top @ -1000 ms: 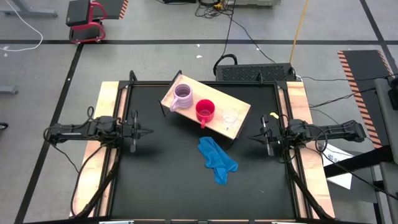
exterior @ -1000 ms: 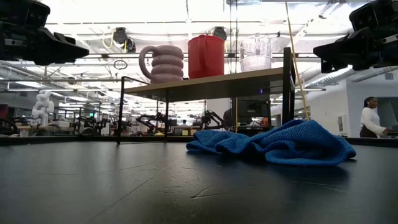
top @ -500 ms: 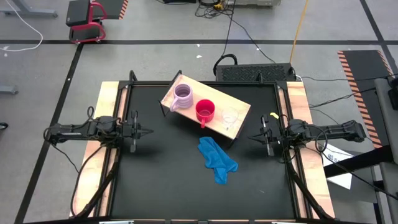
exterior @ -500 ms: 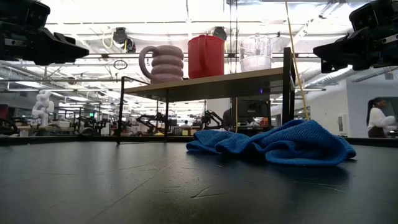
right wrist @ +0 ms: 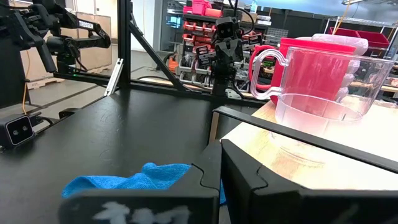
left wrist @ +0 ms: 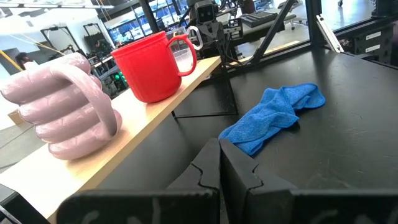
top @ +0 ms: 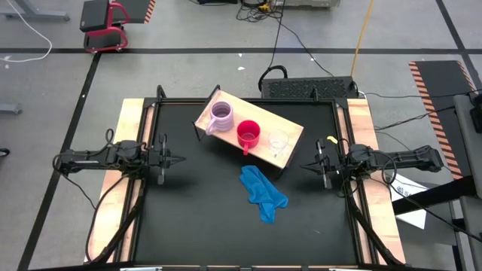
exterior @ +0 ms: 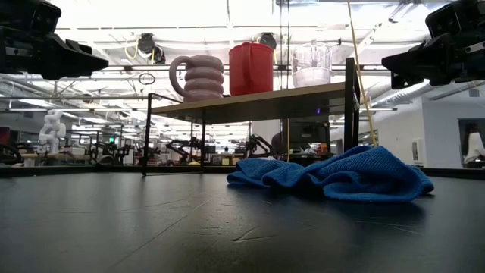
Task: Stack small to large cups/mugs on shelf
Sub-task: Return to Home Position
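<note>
The left gripper (top: 183, 160) hangs level to the left of the light rectangular wooden shelf (top: 263, 114), well apart from it. Its 2 dark fingers are pressed together and hold nothing.

The shelf stands on short dark legs on the black tabletop (top: 203, 218), set at a slant. 3 vessels stand upright along it in 1 row. The pale lilac-pink ribbed mug (top: 222, 115) is at the shelf's left end, with its handle turned towards the left gripper. The glossy red mug (top: 248, 134) is at the shelf's middle, just beside the pink one. The clear see-through plastic cup (top: 279, 141) is towards the shelf's right end, just beside the red mug. In the low view all 3 rest on the board's top, each apart from its neighbour.

A crumpled blue cloth (top: 263, 194) lies on the tabletop in front of the shelf's right half, near it but not touching its legs.

The right gripper (top: 303, 167) hangs level to the right of the shelf, near its right end. Its 2 fingers are closed against each other, with nothing in their grasp.
</note>
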